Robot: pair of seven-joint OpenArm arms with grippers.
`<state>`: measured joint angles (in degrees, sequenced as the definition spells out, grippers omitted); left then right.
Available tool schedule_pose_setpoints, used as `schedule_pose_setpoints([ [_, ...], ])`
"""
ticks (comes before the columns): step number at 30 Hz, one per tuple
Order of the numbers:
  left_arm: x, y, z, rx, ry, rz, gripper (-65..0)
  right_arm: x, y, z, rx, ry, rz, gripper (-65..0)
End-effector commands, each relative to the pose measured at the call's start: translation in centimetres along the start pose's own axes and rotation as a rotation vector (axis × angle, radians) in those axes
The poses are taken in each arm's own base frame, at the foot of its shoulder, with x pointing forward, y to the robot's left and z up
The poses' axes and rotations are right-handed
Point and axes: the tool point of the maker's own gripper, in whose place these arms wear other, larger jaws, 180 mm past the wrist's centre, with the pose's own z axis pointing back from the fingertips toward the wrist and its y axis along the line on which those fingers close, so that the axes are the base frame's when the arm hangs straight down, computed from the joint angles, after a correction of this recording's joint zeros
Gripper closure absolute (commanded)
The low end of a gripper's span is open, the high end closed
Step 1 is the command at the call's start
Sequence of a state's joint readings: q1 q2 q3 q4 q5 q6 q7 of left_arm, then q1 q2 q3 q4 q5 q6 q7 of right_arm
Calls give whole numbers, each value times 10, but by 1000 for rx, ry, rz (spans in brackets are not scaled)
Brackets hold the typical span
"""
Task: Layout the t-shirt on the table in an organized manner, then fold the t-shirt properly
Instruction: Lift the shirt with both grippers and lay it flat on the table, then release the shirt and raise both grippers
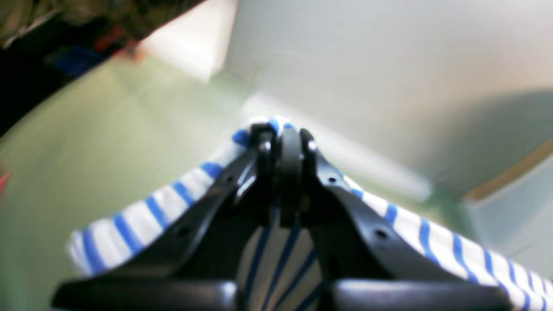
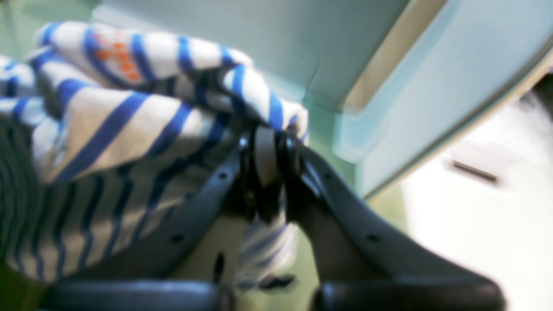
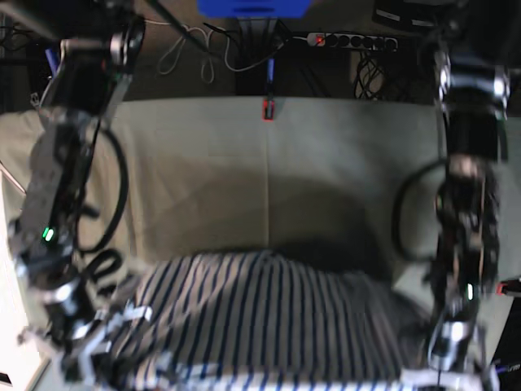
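Note:
The t-shirt, white with thin blue stripes, is stretched between both grippers at the near edge of the base view, above the table. My left gripper is shut on a bunched edge of the t-shirt; in the base view it is at the lower right. My right gripper is shut on a folded corner of the t-shirt; in the base view it is at the lower left. The neck label is visible in the right wrist view.
The table's pale grey-green cloth lies under the shirt, with a red clamp at its far edge. Cables and a power strip lie behind the table. A pale box-like edge shows to the right in the right wrist view.

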<state>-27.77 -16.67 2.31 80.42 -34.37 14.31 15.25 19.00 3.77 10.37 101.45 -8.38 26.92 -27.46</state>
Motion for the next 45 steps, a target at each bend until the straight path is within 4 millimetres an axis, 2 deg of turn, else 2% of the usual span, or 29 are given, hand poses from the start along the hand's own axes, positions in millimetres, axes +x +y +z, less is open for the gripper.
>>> schedule_pose_setpoints([
  [1, 47, -10, -14, -5, -106, -26, -1, 36, -24, -6, -61, -95, 17, 0],
  [2, 68, -23, -28, -22, -130, -33, -1, 53, -35, -13, -77, -127, 24, 0],
  [5, 105, -48, -64, -33, -151, -55, -1, 95, -62, -36, -109, -194, 20, 0],
  [7, 127, -69, -79, -44, -178, -51, -1, 119, -77, -46, -126, -229, 9, 0],
  [9, 148, -80, -85, -50, -223, -38, -1, 141, -86, -49, -139, -265, 4, 0],
  [12, 169, -86, -85, -57, -271, -34, -1, 157, -106, -45, -178, -296, 9, 0],
  [15, 171, -87, -83, -62, -282, -37, -1, 155, -104, -43, -178, -297, 8, 0],
  [18, 148, -82, -71, -77, -260, -45, -1, 118, -96, -25, -187, -250, 15, 0],
  [19, 135, -72, -66, -70, -247, -60, -1, 105, -87, -19, -179, -232, 24, 0],
  [21, 106, -56, -53, -65, -213, -87, -1, 68, -62, -7, -145, -176, 6, 0],
  [24, 49, -30, -31, -45, -128, -104, -1, 20, -16, 11, -74, -133, -55, 0],
  [28, -5, 18, 22, 13, -46, -96, -1, -36, 37, 52, -7, -62, -137, 0],
  [32, -74, 79, 71, 142, 100, -81, -1, -86, 81, 81, 41, 23, -247, 0],
  [35, -128, 118, 120, 223, 234, -91, -1, -129, 108, 114, 71, 116, -299, 0],
  [37, -148, 138, 146, 272, 291, -93, -2, -152, 121, 134, 87, 164, -356, 0],
  [40, -176, 151, 164, 325, 355, -64, -5, -172, 133, 145, 98, 209, -446, 0],
  [42, -181, 158, 175, 353, 370, -50, -5, -181, 138, 157, 102, 242, -467, -8],
  [45, -182, 163, 189, 368, 379, -51, -6, -191, 144, 175, 109, 283, -471, -100],
])
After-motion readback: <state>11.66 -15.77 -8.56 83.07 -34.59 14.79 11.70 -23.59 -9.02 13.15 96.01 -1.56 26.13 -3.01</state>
